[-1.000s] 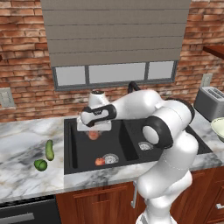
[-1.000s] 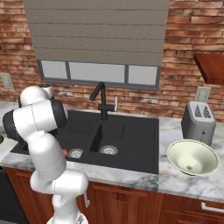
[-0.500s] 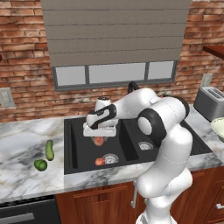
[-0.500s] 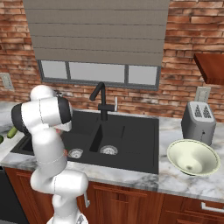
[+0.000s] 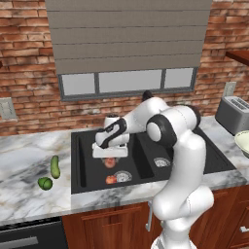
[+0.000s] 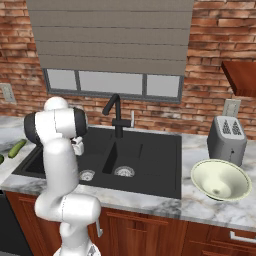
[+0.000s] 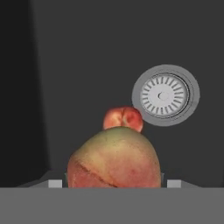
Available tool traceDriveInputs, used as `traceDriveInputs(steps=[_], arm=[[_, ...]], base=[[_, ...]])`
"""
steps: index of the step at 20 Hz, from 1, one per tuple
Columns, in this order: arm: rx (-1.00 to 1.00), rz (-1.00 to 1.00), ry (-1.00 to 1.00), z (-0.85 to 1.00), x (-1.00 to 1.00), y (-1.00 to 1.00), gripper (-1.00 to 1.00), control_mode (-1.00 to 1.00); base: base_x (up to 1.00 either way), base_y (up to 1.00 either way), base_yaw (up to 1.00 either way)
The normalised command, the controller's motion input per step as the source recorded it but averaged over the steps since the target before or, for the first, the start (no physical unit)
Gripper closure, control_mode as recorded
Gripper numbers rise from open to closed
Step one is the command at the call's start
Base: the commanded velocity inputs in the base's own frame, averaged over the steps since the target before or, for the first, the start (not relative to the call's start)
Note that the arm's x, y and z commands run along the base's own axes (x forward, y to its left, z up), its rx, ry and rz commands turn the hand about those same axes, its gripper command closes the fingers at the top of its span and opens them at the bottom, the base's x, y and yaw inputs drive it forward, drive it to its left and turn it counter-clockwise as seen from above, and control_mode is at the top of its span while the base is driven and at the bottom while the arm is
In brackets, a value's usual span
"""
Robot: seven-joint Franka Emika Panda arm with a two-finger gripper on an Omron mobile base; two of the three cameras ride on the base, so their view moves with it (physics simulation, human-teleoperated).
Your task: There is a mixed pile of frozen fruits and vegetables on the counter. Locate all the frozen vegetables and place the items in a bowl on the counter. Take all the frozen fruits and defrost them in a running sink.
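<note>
- White-armed end effector (image 5: 110, 156): clamped on a round red-orange peach-like fruit (image 7: 114, 158), above the matte black sink's (image 5: 82, 170) left basin.
- Second reddish round fruit (image 5: 111, 179): on basin floor beside the silver drain (image 7: 165, 95).
- Dark-green cucumber stick (image 5: 55, 166), round bright-green item (image 5: 45, 183): on white marble counter (image 5: 24, 165).
- Cream round bowl (image 6: 220, 180): counter, right of sink.

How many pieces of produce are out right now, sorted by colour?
Reddish peach-like fruits: 2, one held in the gripper over the sink, peach, one on the basin floor.
Green vegetables: 2, a cucumber and a round green one on the counter.
Total: 4

The blotchy red-orange round fruit (image 7: 114, 159) sits between both jaws; the pale cream bowl (image 5: 243, 142) is cut by the frame's edge.
</note>
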Motion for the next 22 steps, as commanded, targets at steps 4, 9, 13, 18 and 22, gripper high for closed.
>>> traceDriveInputs(steps=[4, 9, 13, 18, 22], arm=[[0.0, 0.0, 0.01, -0.34, 0.16, 0.0, 1.0, -1.0], [0.0, 0.0, 0.0, -0.33, 0.19, 0.0, 1.0, -1.0], [0.0, 0.0, 0.0, -0.33, 0.18, 0.0, 1.0, -1.0], [0.0, 0.0, 0.0, -0.32, 0.15, 0.0, 1.0, -1.0], [0.0, 0.0, 0.0, -0.3, 0.16, 0.0, 1.0, -1.0]], base=[[0.0, 0.0, 0.0], [0.0, 0.0, 0.0], [0.0, 0.0, 0.0], [0.0, 0.0, 0.0], [0.0, 0.0, 0.0]])
